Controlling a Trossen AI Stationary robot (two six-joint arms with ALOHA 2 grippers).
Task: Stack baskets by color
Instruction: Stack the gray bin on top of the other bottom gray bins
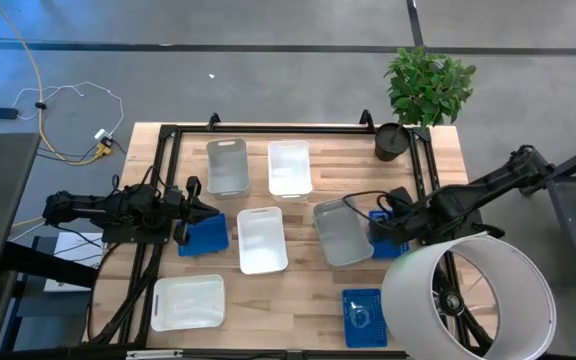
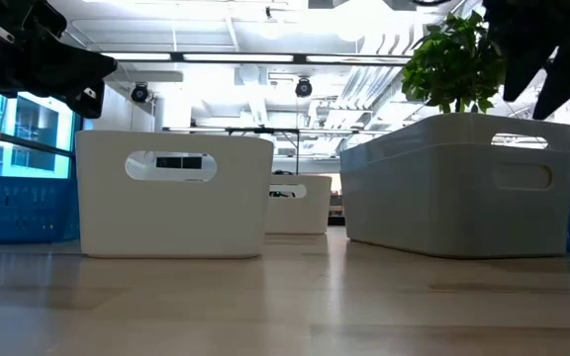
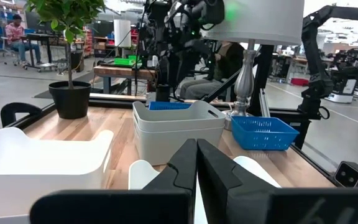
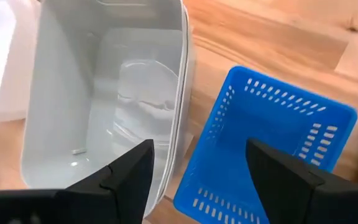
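Several baskets rest on their bottoms on the wooden table. A grey basket (image 1: 227, 165) and a white one (image 1: 289, 167) stand at the far side, a white one (image 1: 261, 239) in the middle, and another white one (image 1: 188, 301) near left. A grey stack (image 1: 341, 232) of two nested baskets (image 4: 104, 93) stands right of centre, with a blue basket (image 4: 266, 149) beside it. My right gripper (image 4: 197, 174) hangs open above those two, touching neither. My left gripper (image 3: 196, 163) is shut and level at the table's left, over another blue basket (image 1: 203, 235).
A third blue basket (image 1: 362, 317) lies near the front edge. A large white cylinder (image 1: 468, 300) stands at the near right. A potted plant (image 1: 392, 141) stands at the far right corner. A black frame (image 1: 268, 128) runs along the table's edges.
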